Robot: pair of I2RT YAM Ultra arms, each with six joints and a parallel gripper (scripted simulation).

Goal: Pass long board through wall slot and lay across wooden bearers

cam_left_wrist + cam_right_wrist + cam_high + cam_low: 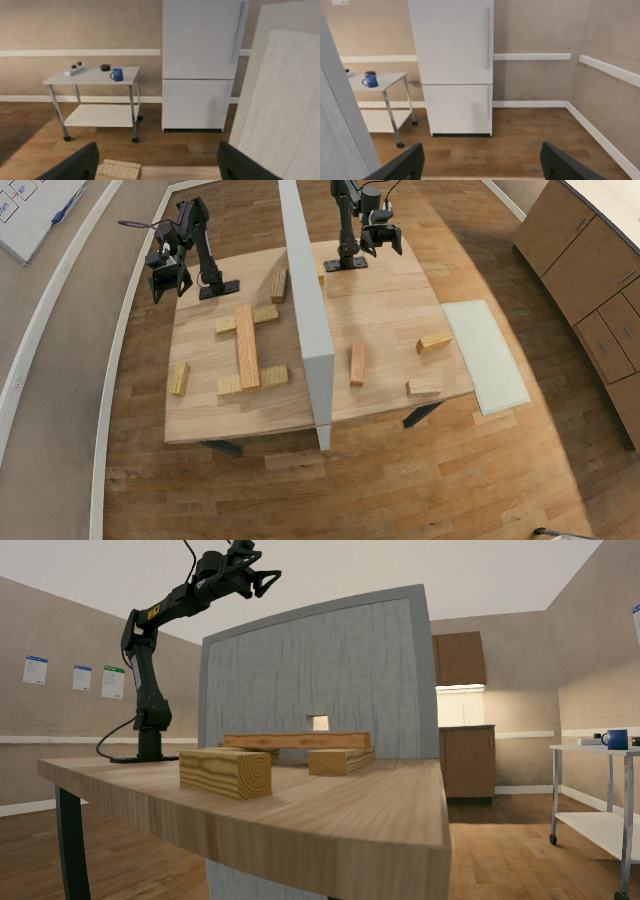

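The long board [247, 347] [300, 741] lies flat across the two wooden bearers, the near one [276, 376] [327, 763] and the far one [266, 315]. It crosses each bearer, and its ends reach just past them. Both bearers rest on the table, and the board is apart from the grey panel wall [312, 315] [310, 665] [281, 100] [344, 120]. My right gripper [171, 294] [270, 564] [482, 149] is open and empty, raised high beyond the far bearer, clear of the board. My left gripper [386, 251] [157, 149] is open and empty, raised on the other side of the wall.
The wall's slot [318, 723] shows above the board. Offcuts on the board's side are a block [279, 286] near the wall and a yellowish one [180, 378] [225, 772] near the table's edge. Several more blocks, one reddish [357, 364], lie on the left arm's side.
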